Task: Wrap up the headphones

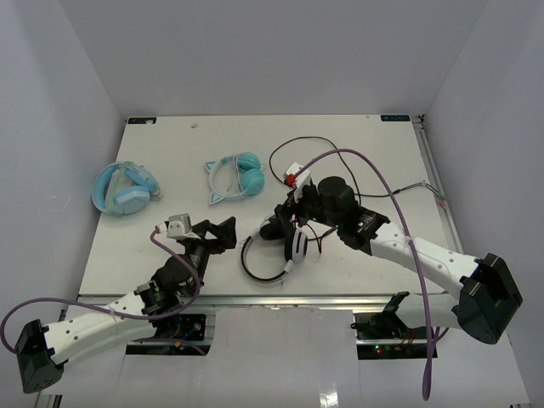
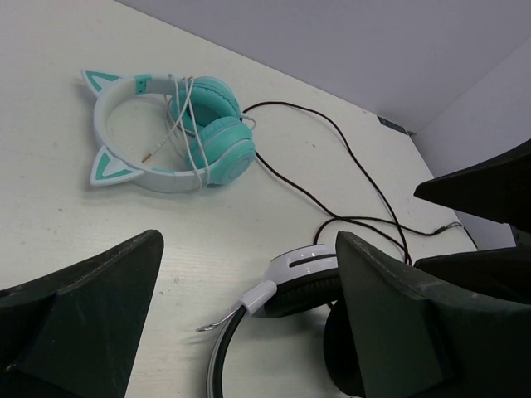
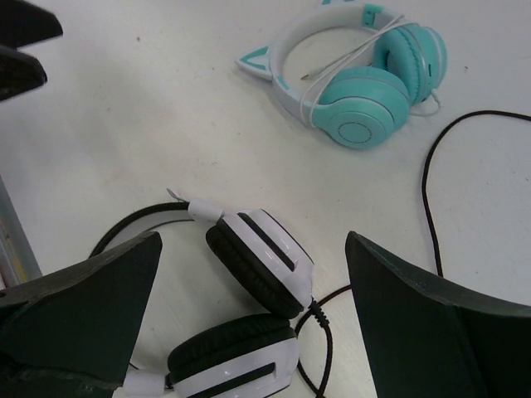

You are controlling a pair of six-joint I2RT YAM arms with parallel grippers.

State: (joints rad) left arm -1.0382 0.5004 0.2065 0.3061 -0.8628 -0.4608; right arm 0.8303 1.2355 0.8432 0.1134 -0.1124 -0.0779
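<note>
The black-and-white headphones (image 1: pixel 293 245) lie near the table's front edge, their two white earcups (image 3: pixel 265 249) side by side and the thin black headband (image 1: pixel 253 265) curving to the left. Their long black cable (image 1: pixel 299 144) loops loosely toward the back of the table. My right gripper (image 1: pixel 282 217) hovers open just above the earcups, which show between its fingers in the right wrist view (image 3: pixel 253 240). Just left of the headband, my left gripper (image 1: pixel 215 232) also stands open and holds nothing. In the left wrist view (image 2: pixel 249 240), one earcup (image 2: pixel 303 269) sits beside its right finger.
Teal cat-ear headphones (image 1: pixel 236 177) wrapped in a white cord lie behind the grippers, mid-table. Chunky light-blue headphones (image 1: pixel 126 189) rest at the far left. Grey walls enclose the white table (image 1: pixel 357 136) on three sides. Purple arm cables (image 1: pixel 374 174) arch over the right side.
</note>
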